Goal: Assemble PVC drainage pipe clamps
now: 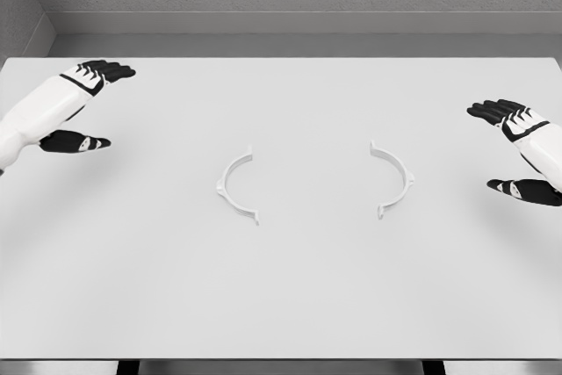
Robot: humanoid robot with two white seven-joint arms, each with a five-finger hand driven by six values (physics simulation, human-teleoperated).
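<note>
On the white table (281, 305) in front of us lie the two clamp halves, set near the middle and well apart from each other, with bare surface between them. Our left clamp half (235, 185) bows outward to the left and our right clamp half (395, 178) bows outward to the right, so their hollow sides face one another; we judge this layout is meant to let us slide or lift them together into a full ring without turning either piece first. Each half is a thin, flat-lying arc of smooth white plastic, pale against the pale table and marked mostly by its faint shadow, and each ends in small straight tabs that stick out from the curve, presumably where the two pieces join. Our left hand (83, 107) hovers over the far left of the table and our right hand (518, 151) over the far right, each well clear of its clamp half. Both have their black fingers spread, thumb held apart from the other four, and they hold nothing. The arms are glossy white shells with dark joints. We read this wide, symmetrical pose as a ready stance, one hand per piece, with no part of the joining yet done.
</note>
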